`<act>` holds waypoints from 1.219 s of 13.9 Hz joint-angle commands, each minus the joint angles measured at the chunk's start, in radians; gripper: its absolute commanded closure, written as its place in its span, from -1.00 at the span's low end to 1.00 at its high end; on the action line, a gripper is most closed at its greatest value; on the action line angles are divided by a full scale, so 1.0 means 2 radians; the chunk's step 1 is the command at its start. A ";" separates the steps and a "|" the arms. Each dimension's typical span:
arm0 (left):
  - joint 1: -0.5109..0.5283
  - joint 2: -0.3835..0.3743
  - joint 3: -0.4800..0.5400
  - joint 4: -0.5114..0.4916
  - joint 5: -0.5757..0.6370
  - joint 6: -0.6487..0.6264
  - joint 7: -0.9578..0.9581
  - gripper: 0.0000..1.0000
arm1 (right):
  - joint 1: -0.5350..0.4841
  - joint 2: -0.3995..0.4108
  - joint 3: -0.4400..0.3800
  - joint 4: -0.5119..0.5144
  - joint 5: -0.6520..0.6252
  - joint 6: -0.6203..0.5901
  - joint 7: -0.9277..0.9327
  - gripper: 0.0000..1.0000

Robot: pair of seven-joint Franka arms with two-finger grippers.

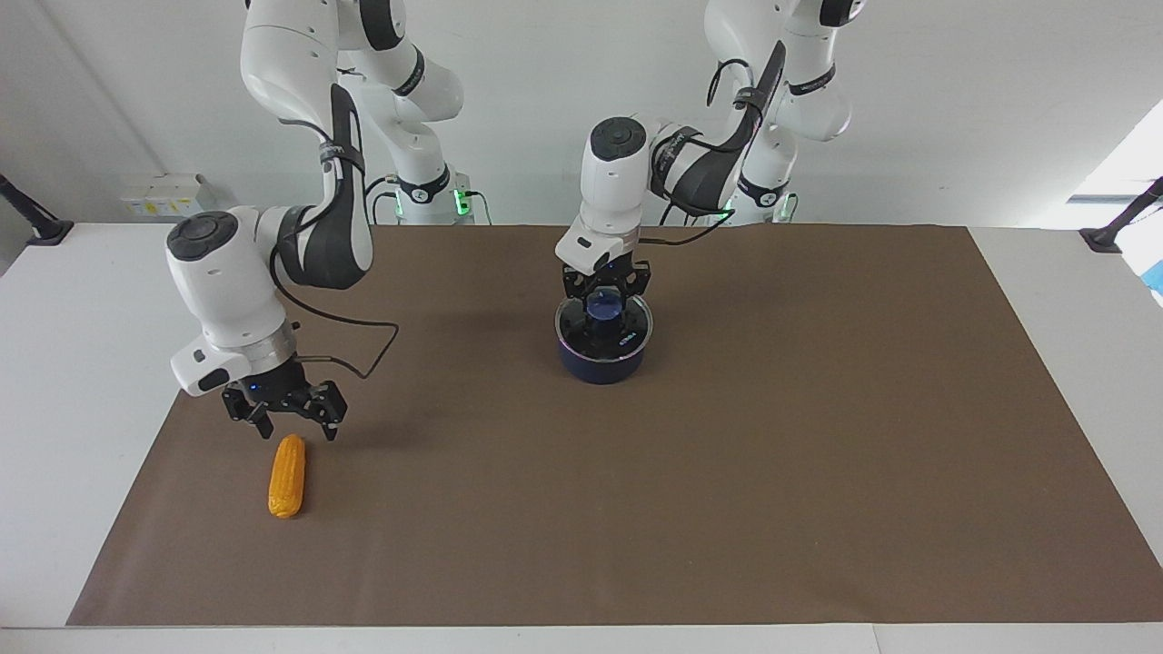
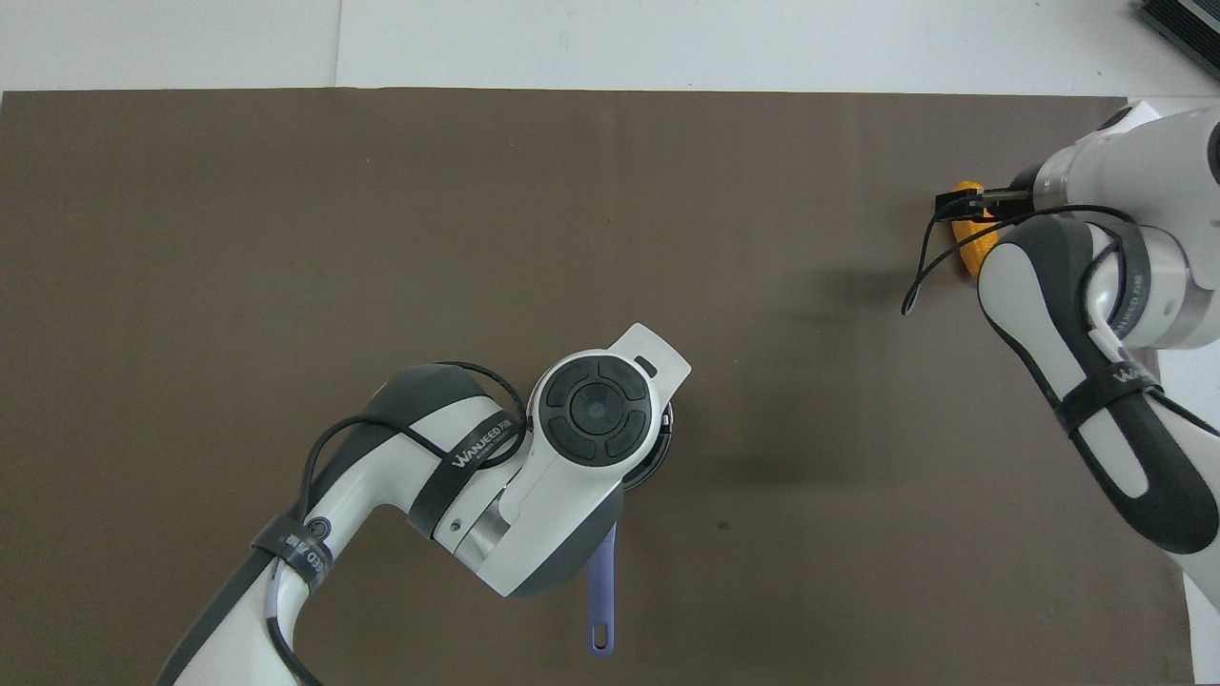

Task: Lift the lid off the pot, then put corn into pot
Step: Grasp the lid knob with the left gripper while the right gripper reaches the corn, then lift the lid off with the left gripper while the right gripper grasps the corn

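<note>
Here, "WANJEED" band [image 2: 477, 446] on left arm, jaws clamping lid [image 1: 604, 325] knob

A white desk [image 1: 54, 363] fills most of the facing view. A big brown mat [image 1: 727, 472] lies flat on it and covers the middle, so white strips of desk show at the left and right edges and along the bottom. A plain white wall [image 1: 545, 91] stands at the top of the frame. Bright light [image 1: 1127, 163] comes in at the upper right, like a window. A black clamp [image 1: 36, 222] sits at the upper left edge of the desk, and one more [image 1: 1122, 222] at the upper right. A small white box [image 1: 164, 193] sits by the wall at the upper left. In the overhead view, a dark thing [image 2: 1182, 24] pokes in at the top right corner.
</note>
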 commanded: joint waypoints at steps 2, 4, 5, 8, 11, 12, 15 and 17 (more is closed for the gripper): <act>-0.002 0.003 0.008 0.052 0.026 -0.074 0.003 0.95 | -0.027 0.062 0.004 0.010 0.008 0.082 -0.062 -1.00; 0.002 0.003 0.009 0.063 0.026 -0.084 0.005 1.00 | -0.033 0.082 0.004 0.011 0.007 0.100 -0.067 -1.00; 0.003 -0.002 0.013 0.064 0.026 -0.087 0.007 1.00 | -0.032 0.083 0.004 0.010 0.007 0.105 -0.068 -1.00; 0.039 -0.010 0.017 0.105 0.021 -0.134 0.054 1.00 | -0.032 0.087 0.004 0.008 0.002 0.106 -0.073 -1.00; 0.092 -0.035 0.016 0.115 0.012 -0.151 0.090 1.00 | -0.034 0.096 0.004 0.008 0.003 0.107 -0.077 -1.00; 0.111 -0.042 0.018 0.115 0.007 -0.157 0.107 1.00 | -0.034 0.096 0.004 0.009 0.001 0.107 -0.078 -1.00; 0.185 -0.057 0.019 0.114 -0.021 -0.168 0.183 1.00 | -0.035 0.099 0.004 0.015 -0.001 0.118 -0.082 -0.92; 0.223 -0.058 0.019 0.112 -0.024 -0.175 0.221 1.00 | -0.034 0.103 0.003 0.017 -0.001 0.135 -0.087 -0.65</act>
